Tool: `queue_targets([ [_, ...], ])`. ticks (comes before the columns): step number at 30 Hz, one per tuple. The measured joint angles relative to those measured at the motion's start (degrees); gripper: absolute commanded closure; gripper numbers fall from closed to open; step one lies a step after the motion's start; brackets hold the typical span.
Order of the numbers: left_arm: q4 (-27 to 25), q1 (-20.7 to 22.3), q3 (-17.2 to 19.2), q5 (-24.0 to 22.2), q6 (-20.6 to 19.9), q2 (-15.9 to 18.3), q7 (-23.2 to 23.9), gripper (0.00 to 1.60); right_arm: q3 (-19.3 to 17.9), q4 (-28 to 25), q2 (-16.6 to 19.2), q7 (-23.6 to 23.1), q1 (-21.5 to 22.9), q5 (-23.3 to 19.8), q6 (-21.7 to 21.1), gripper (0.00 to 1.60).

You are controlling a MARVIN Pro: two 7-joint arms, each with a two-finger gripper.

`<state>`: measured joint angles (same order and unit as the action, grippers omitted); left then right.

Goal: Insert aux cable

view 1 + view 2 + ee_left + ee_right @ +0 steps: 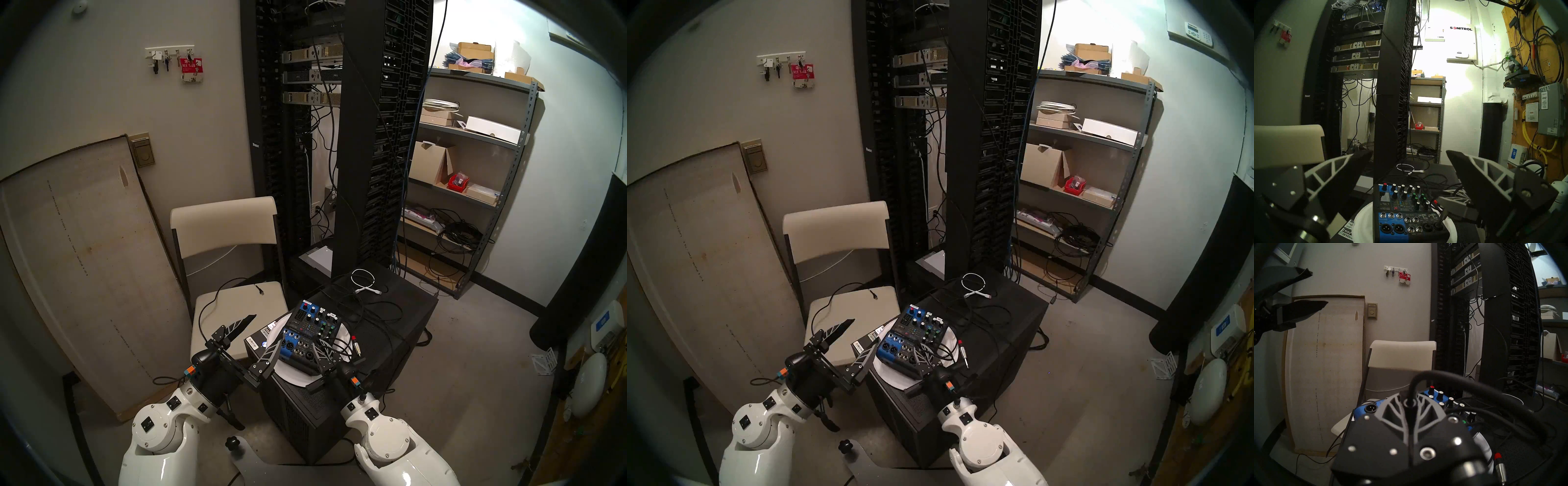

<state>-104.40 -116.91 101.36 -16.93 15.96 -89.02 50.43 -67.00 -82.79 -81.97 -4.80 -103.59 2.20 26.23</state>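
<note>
Our right hand [1449,206] is clamped on the aux cable [1441,218], plug tip at a front socket of the mixer [1407,210]; left hand [252,334] gapes wide, empty; a skewed push could jam the plug or slide the mixer off its white plate [288,371]; red-banded plug [355,342] lies close right; open room leftward.

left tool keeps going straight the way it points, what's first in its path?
Probably nothing close. The open left tool points up over the blue-and-black audio mixer; the left wrist view looks between its fingers at the tall black rack post behind. Depth is unclear, but that post seems first.
</note>
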Motion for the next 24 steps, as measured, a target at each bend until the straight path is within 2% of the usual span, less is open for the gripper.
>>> queue_targets([
  [20,0.0,0.2,0.3,0.2,0.0,0.0,0.0,0.00,3.2,2.7,1.0,7.0,0.9,0.5,4.5,1.60],
  [24,0.0,0.2,0.2,1.6,-0.1,0.1,-0.2,0.00,3.8,2.8,1.3,7.9,0.9,0.0,4.8,1.60],
])
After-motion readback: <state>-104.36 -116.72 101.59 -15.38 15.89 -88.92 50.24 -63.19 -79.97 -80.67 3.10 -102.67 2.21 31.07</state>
